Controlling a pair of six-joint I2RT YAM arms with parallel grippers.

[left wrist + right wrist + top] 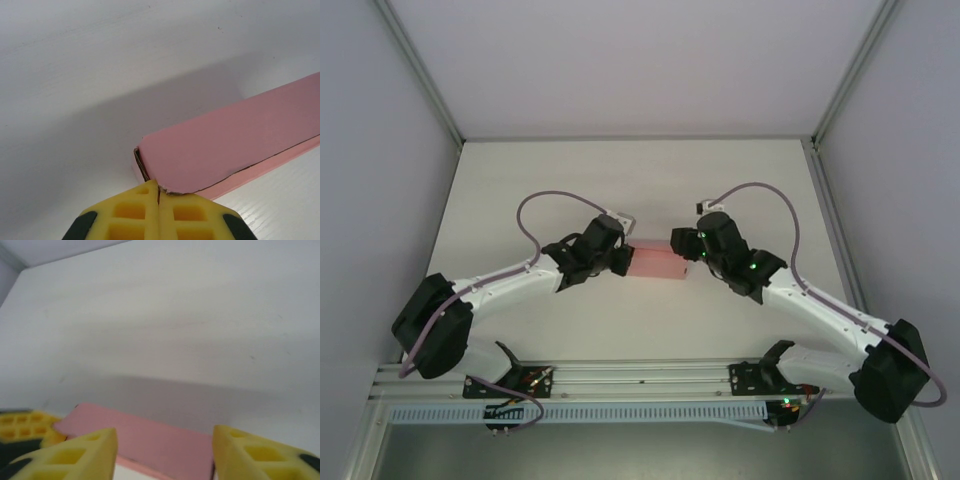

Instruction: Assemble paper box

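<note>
From above, both ends of the paper box (657, 262) are partly hidden under the left gripper (623, 256) and the right gripper (680, 247), while the left wrist view cuts it at the right edge and the right wrist view at the bottom edge.

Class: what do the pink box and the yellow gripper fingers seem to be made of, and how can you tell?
The pink flat rectangular box looks like thin matte card: a fine dark cut edge shows. The yellow blocky fingers of the left gripper look like moulded plastic or rubber, with square hollow cells.
</note>
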